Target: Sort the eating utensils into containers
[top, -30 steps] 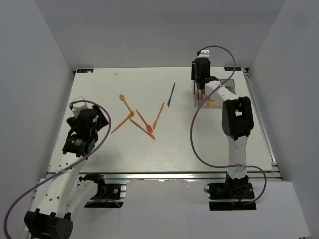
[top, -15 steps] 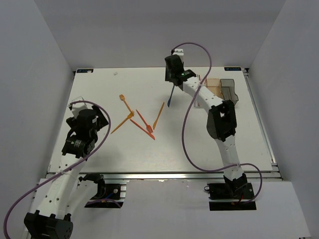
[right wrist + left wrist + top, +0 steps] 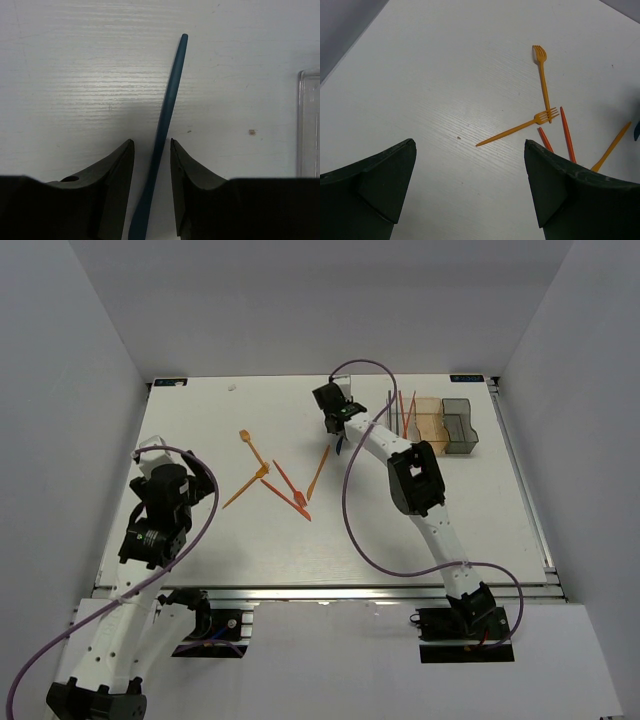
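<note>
A dark blue utensil (image 3: 172, 85) lies flat on the white table; in the top view (image 3: 341, 444) it is mostly under my right gripper (image 3: 335, 420). My right gripper (image 3: 152, 145) is low over it, jaws narrowly open, one finger on each side of the handle. Two orange forks (image 3: 542, 75) (image 3: 517, 129), two red utensils (image 3: 566, 135) and another orange one (image 3: 612, 147) lie at mid-table. My left gripper (image 3: 470, 145) is wide open and empty, left of them. The three joined bins (image 3: 440, 423) stand at the back right; the clear one (image 3: 397, 425) holds upright utensils.
The utensil cluster (image 3: 285, 485) lies between the two arms in the top view. The clear bin's edge (image 3: 307, 125) shows at the right of the right wrist view. The right arm's purple cable (image 3: 350, 500) loops over the table. Grey walls enclose the table.
My right arm has swung left from the bins to the dark blue utensil and come down over its handle. My left arm has shifted slightly and turned.
</note>
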